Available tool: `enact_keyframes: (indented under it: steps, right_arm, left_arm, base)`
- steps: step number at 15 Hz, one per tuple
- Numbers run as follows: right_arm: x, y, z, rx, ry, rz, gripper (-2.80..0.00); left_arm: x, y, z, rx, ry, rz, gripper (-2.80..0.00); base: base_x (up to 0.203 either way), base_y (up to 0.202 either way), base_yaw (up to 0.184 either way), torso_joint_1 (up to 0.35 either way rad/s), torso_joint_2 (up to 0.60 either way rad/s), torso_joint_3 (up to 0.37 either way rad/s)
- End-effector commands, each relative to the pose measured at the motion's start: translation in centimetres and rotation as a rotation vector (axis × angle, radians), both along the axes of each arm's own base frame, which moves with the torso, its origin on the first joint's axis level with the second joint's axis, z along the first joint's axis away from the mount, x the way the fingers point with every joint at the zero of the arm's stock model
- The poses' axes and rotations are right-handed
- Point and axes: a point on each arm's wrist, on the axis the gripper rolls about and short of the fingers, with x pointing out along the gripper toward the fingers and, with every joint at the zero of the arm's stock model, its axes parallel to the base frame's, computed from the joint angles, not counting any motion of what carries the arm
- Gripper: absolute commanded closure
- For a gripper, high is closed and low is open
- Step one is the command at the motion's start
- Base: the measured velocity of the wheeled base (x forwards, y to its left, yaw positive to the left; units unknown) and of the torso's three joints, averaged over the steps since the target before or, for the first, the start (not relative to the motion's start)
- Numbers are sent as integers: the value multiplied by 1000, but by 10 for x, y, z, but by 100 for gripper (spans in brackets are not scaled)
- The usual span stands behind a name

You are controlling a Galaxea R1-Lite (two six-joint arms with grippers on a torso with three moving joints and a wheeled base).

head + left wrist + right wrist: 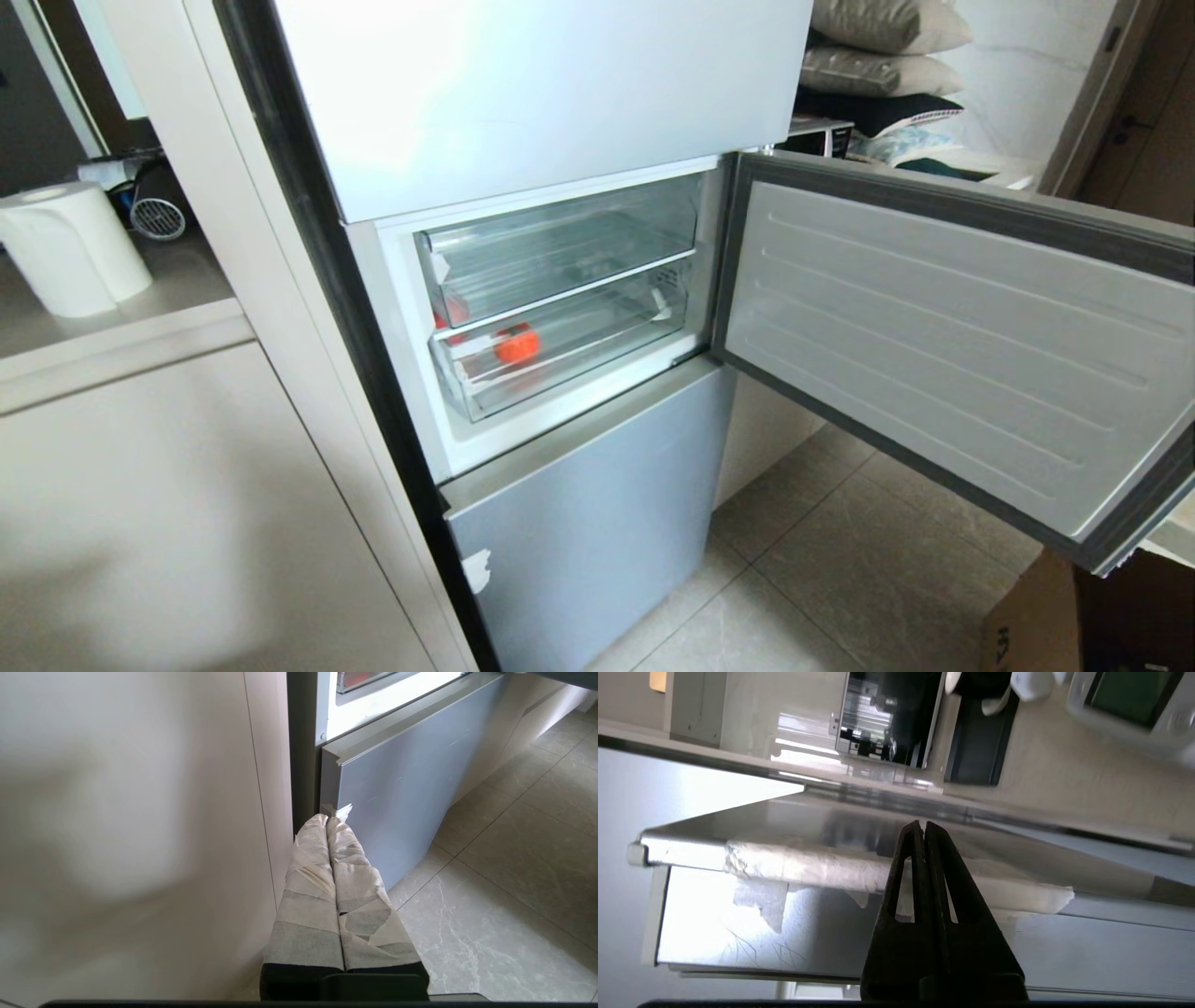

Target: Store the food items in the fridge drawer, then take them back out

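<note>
Standing at the far left, a paper towel roll [70, 247] rests on a table [121, 327]. The left claw [332, 814], fingers pressed together and empty, hangs low beside the fridge's grey lower door [588, 523]. Inside, a red apple [516, 344] lies in the clear fridge drawer [560, 359]. The middle door [952, 345] stands open to the right. The right claw [921, 828], fingers together and empty, points at that door's edge.

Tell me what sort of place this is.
Likely a home kitchen: a fridge with its middle door open on clear drawers, a paper towel roll on a counter, tiled floor.
</note>
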Motion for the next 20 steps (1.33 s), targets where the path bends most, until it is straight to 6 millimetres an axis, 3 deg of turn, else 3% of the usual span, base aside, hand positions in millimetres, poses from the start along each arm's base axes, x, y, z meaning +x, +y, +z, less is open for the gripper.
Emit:
enact_keyframes:
  steps: [1,3,6,9,13,15,16,18,20]
  right_arm:
    - [-31,43,22,-39,-29,0,0]
    - [-54,74,28,-81,-55,-9,0]
    - [-92,114,65,-311,-208,-72,0]
    - [-104,123,100,-370,-331,-130,0]
    - [-92,98,73,-289,-260,-152,0]
    - [-84,74,49,-332,-195,-246,0]
    - [-81,66,41,-267,-137,-306,0]
    - [-67,51,17,-84,89,-399,0]
    - [-41,60,-8,-13,356,-383,0]
  left_arm:
    - [0,0,0,0,-1,1,0]
    - [0,0,0,0,-1,1,0]
    - [0,0,0,0,-1,1,0]
    - [0,0,0,0,-1,1,0]
    - [0,0,0,0,-1,1,0]
    - [0,0,0,0,-1,1,0]
    - [0,0,0,0,-1,1,0]
    - [0,0,0,0,-1,1,0]
    - [0,0,0,0,-1,1,0]
  base:
    - [0,0,0,0,0,0]
    - [0,0,0,0,0,0]
    - [0,0,0,0,0,0]
    - [0,0,0,0,0,0]
    - [0,0,0,0,0,0]
    - [0,0,0,0,0,0]
    - [0,0,0,0,0,0]
    - [0,0,0,0,0,0]
    - [0,0,0,0,0,0]
